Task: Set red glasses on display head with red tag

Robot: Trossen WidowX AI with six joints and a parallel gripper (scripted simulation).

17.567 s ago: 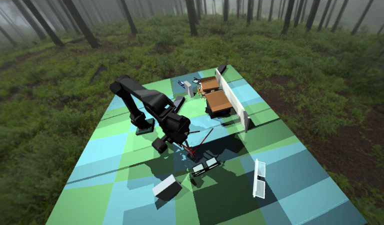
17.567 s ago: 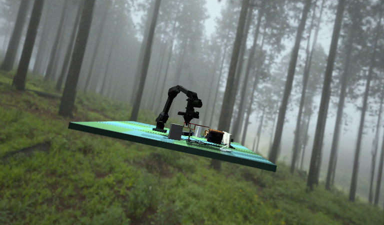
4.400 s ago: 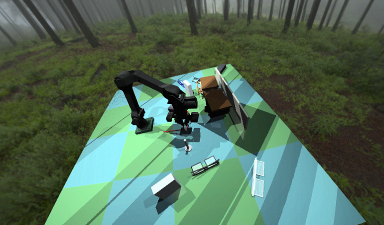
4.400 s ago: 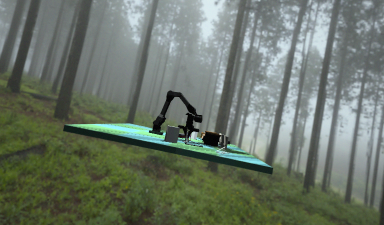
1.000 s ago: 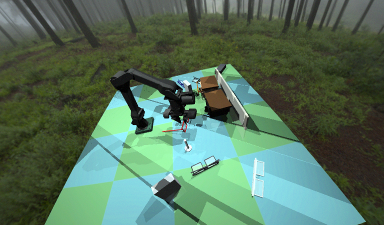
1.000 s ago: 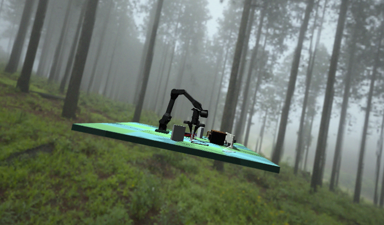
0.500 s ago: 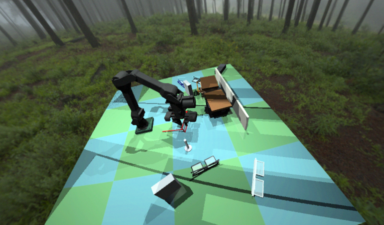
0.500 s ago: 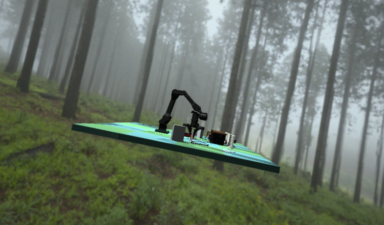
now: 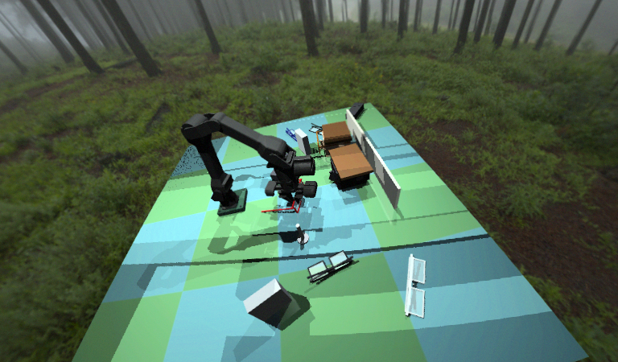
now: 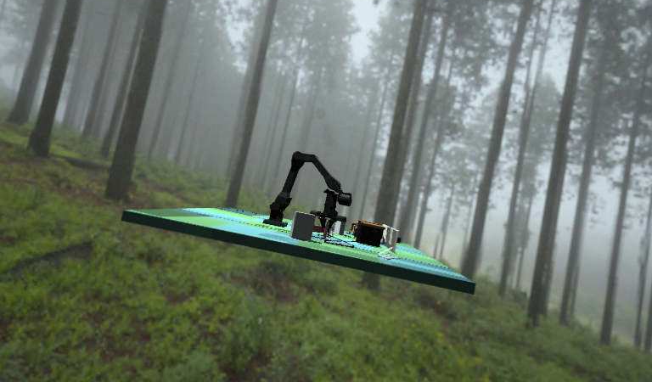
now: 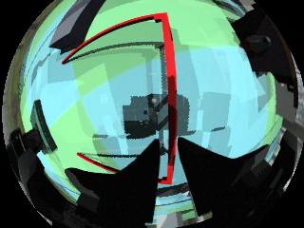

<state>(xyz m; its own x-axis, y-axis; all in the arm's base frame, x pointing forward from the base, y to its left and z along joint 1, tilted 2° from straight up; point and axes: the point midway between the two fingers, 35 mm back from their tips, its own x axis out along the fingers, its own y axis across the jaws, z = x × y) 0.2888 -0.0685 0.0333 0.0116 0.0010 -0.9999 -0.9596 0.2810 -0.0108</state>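
The red glasses (image 9: 273, 211) (image 11: 171, 85) rest low near the table, their front bar running up the wrist view and both temples pointing left. My gripper (image 9: 294, 203) (image 11: 167, 142) points down with its fingertips on either side of the front bar, near its lower end in the wrist view. The fingers are narrow but open; a gap shows left of the bar. Two dark, block-like heads with brown tops stand to the right, a nearer one (image 9: 351, 161) and a farther one (image 9: 335, 131). A small red patch shows on the dark head (image 11: 266, 30); which head carries the tag is unclear.
A white panel (image 9: 382, 171) stands behind the heads. A small white stand (image 9: 301, 237), black glasses (image 9: 328, 267), white glasses (image 9: 409, 290) and a grey-white block (image 9: 269, 301) are nearer the camera. Another pale block (image 9: 302, 140) and blue glasses (image 9: 290, 133) are farther back.
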